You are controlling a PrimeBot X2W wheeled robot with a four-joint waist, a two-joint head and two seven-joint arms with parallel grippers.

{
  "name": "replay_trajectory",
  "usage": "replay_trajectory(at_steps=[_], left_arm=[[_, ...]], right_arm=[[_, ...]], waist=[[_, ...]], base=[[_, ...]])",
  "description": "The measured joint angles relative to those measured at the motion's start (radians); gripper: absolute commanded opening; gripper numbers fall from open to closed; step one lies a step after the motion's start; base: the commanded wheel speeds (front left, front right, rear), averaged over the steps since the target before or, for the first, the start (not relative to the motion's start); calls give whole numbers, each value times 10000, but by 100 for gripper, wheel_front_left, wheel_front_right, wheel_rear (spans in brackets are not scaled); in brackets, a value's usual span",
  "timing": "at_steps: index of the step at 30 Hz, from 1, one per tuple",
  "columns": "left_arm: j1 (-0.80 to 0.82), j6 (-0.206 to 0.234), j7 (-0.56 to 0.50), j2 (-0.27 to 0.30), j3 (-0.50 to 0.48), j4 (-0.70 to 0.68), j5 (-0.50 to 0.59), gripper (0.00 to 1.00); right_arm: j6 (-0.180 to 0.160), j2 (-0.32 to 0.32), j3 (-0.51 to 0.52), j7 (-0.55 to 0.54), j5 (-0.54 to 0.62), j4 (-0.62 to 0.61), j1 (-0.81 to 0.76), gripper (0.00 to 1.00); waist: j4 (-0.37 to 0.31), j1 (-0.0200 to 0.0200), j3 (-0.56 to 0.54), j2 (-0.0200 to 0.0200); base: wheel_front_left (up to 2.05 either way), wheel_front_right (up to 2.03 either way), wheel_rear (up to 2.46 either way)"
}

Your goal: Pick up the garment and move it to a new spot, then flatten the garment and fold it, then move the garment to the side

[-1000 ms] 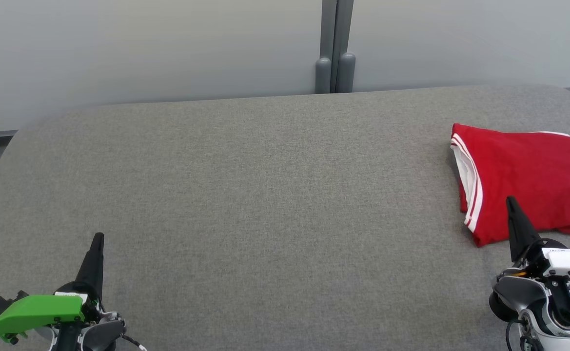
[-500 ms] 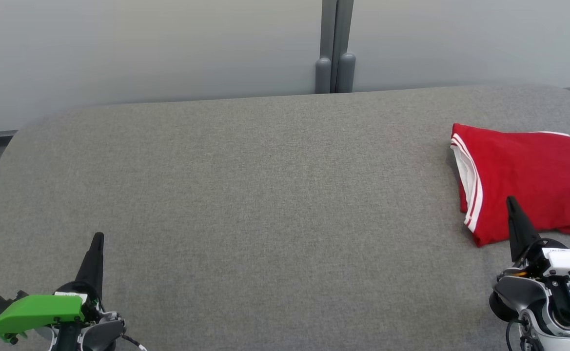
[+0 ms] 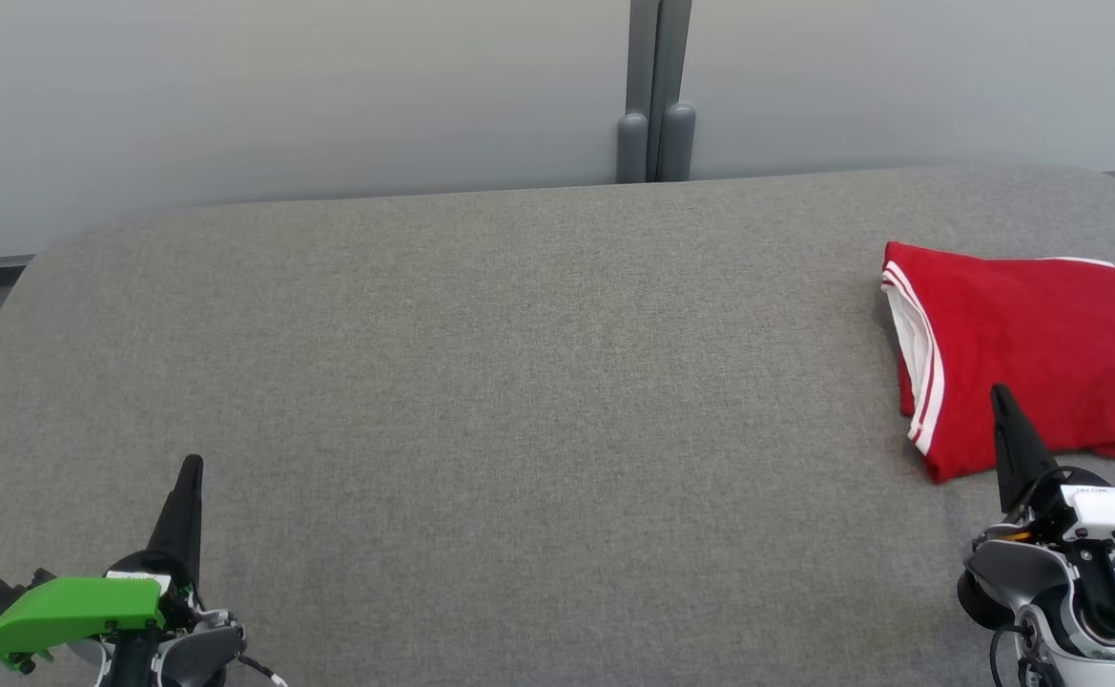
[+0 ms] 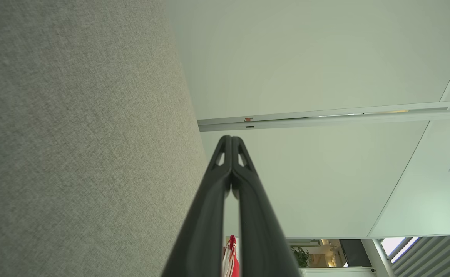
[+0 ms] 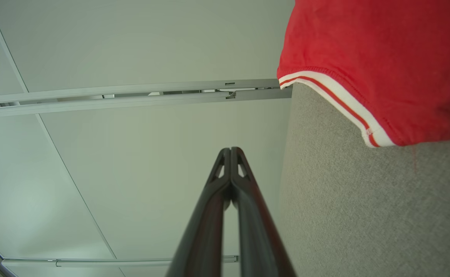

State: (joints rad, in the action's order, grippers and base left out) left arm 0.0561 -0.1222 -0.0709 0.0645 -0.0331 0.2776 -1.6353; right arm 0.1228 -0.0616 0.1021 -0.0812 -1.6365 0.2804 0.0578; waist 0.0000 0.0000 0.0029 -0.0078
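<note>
Now you see the red garment [image 3: 1034, 353] lying folded at the right edge of the grey tabletop [image 3: 519, 363], its white-striped hem facing the middle. Your right jaws are pressed together and empty, beside the garment's near corner. Your left jaws, likewise together and empty, sit well apart at the near left

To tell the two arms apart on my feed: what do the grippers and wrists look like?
The left gripper has two long black fingers tapering to a point, with a bright green cover at its wrist. The right gripper has the same black fingers, on a white and grey wrist housing with a black cable.
</note>
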Motion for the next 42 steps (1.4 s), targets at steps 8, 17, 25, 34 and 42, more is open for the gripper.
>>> replay_trajectory(at_steps=[8,17,25,34,42], left_arm=[[0,-2,0,-2,-2,-2,0,0],[0,-2,0,-4,-6,-4,0,0],[0,-4,0,-6,-10,-6,0,0],[0,-4,-2,-6,-15,-8,0,0],[0,-4,-2,-8,-19,-10,0,0]], right_arm=[[0,0,6,-2,2,0,0,0],[0,2,8,-2,2,-2,0,0],[0,2,13,-2,2,-2,0,0],[0,4,23,-2,2,-4,0,0],[0,4,29,-4,2,-4,0,0]], waist=[[0,0,0,0],[0,0,1,0],[0,0,1,0],[0,0,1,0],[0,0,1,0]], base=[[0,0,0],[0,0,0],[0,0,0],[0,0,0],[0,0,0]])
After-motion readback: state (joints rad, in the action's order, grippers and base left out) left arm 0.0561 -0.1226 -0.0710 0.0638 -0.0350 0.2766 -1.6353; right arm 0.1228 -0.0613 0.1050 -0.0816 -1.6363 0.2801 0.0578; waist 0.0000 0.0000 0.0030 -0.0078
